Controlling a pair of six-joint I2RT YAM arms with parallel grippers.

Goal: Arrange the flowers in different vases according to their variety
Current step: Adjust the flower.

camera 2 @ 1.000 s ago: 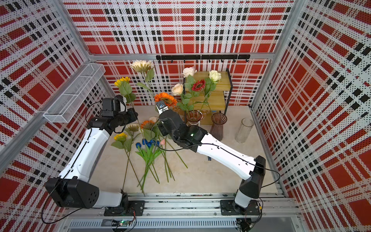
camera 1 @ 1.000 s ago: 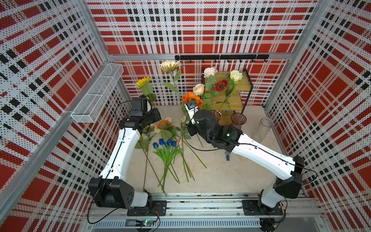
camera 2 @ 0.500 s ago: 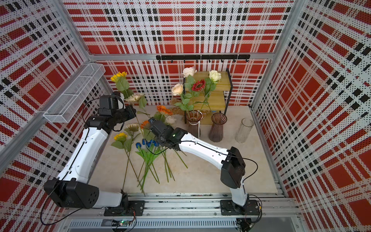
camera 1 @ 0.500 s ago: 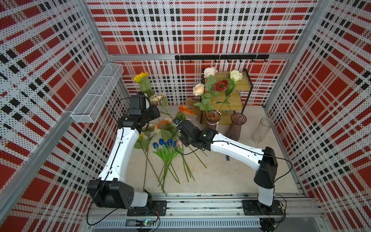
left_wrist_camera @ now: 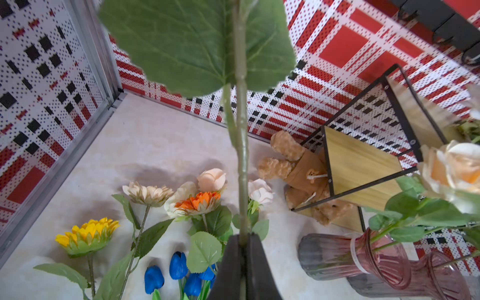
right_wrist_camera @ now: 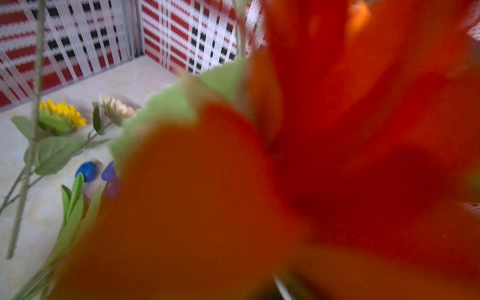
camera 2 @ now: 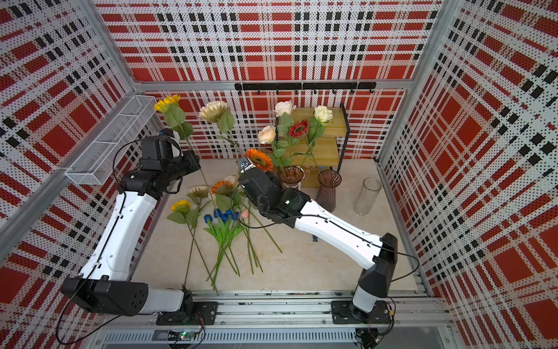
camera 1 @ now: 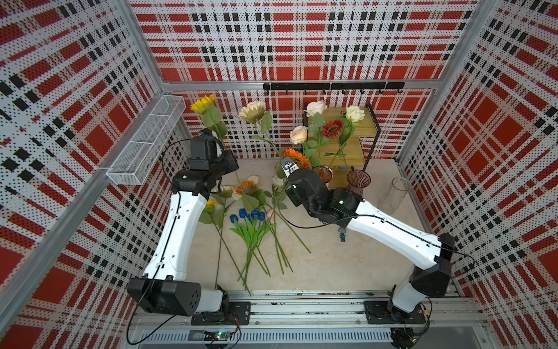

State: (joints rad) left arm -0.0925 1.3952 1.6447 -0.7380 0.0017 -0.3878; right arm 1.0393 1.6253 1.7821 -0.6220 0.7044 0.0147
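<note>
Red, white and black plaid perforated walls (camera 1: 302, 45) box in a pale stone-look tabletop (camera 1: 347, 266). On it lie loose flowers, among them the small blue tulips (camera 1: 247, 215).

The left gripper (left_wrist_camera: 242, 240) has its jaws clamped on the green stem of a yellow sunflower (camera 1: 203, 104), held upright. The right gripper (camera 1: 287, 165) is closed, its jaws hidden behind the orange sunflower (camera 1: 297, 157). The stem of the tall cream sunflower (camera 1: 252, 111) runs down to it, so that stem looks pinched. I cannot tell whether the orange one is pinched too.

Cream roses (camera 1: 315, 108) stand in one ribbed smoky vase (camera 1: 323, 174) by the shelf, a red sunflower in the other. The clear glass cylinder (camera 1: 395, 198) looks empty.

The step in hand seems to be carrying sunflowers to a vase. It should go best one arm at a time, with the stem plumb and its tip centred over the flared mouth. The leaves need to stay clear of the roses, and the jaws should part only once the stem is well inside.

Half a second earlier the right arm was folded low over the pile, with the cream bloom tipped towards the left gripper. Now it has risen and the bloom stands high. The left arm has risen a little too.
</note>
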